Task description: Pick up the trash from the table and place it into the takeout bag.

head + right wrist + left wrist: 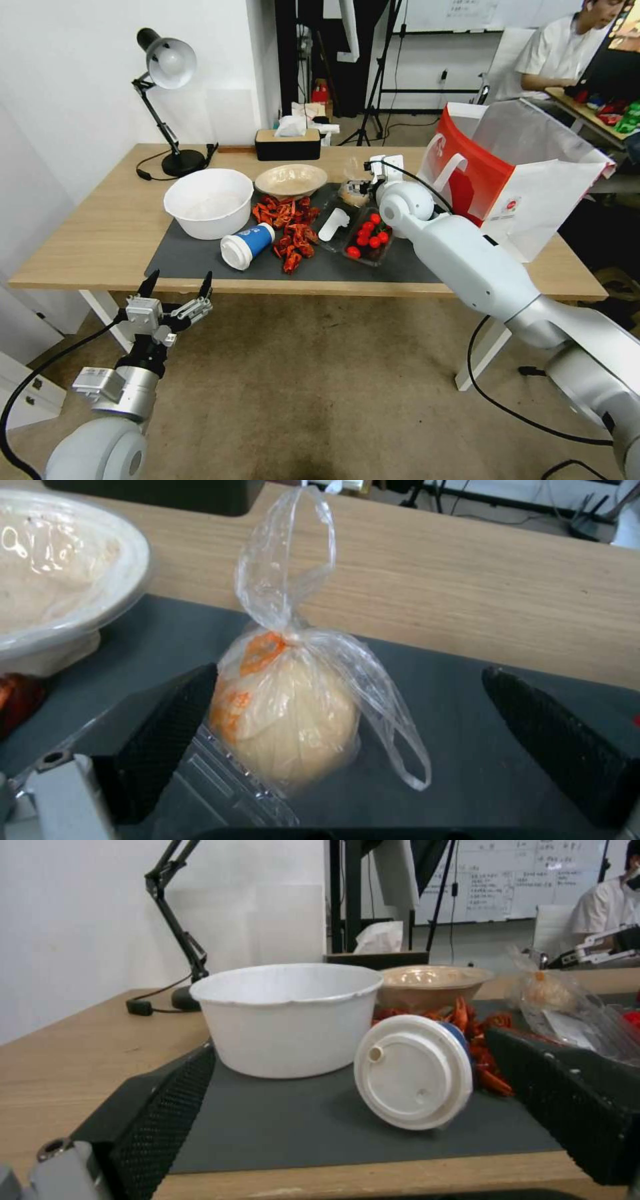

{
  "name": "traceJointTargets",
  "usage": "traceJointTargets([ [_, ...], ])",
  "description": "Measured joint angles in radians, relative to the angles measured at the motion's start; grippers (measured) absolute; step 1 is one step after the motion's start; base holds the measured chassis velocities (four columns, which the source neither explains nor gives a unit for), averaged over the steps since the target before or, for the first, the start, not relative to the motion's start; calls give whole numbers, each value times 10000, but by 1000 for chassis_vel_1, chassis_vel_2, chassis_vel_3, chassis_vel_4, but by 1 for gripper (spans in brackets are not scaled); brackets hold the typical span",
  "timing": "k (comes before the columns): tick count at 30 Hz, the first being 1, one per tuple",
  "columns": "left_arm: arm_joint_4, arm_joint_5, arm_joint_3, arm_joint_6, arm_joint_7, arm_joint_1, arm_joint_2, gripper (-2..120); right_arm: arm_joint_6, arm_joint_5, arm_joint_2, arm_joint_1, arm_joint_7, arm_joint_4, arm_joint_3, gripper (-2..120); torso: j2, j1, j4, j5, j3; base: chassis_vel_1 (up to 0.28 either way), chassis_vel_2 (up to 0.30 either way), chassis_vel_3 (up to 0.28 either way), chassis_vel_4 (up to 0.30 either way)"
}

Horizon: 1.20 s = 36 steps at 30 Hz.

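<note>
Nearest the robot, the left gripper hangs just short of the front edge of the table, wrist over the brown floor and fingers spread wide, holding nothing and pointed at the mat's near edge. Past it, on the dark grey mat, a blue-white lidded paper cup lies on its side with the lid toward the robot, just in front of a large white bowl.

The right arm reaches out over the table from the right, elbow low and wrist raised above the mat's far edge. The right gripper is splayed open, one finger on each side of a clear bag with a pale lump — the fingers stand close to the plastic but are not closed on it. The bag sits knotted and upright on the mat, against a clear plastic tray.

Mid-mat lie red crayfish shells, a flat white piece on the clear plastic tray and a tray of tomatoes. Behind them is a shallow beige bowl.

At the right end the takeout bag stands open — red panel toward the mat, silvery lining showing. Farther back are a desk lamp and a tissue box near the white wall.
</note>
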Motion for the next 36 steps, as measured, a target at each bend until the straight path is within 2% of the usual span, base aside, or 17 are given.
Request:
traceJointTargets([
  [20,-51,-9,0,0,-8,11,24,100,-733,-28,116,757,-1008,-1003,-169,100,0,1,1,1,0,0,0,0,0],
  [36,-74,-23,-45,1,-23,19,63,100,-947,-104,578,1375,-2012,-2363,-213,100,0,0,0,0,0,0,0,0,0],
])
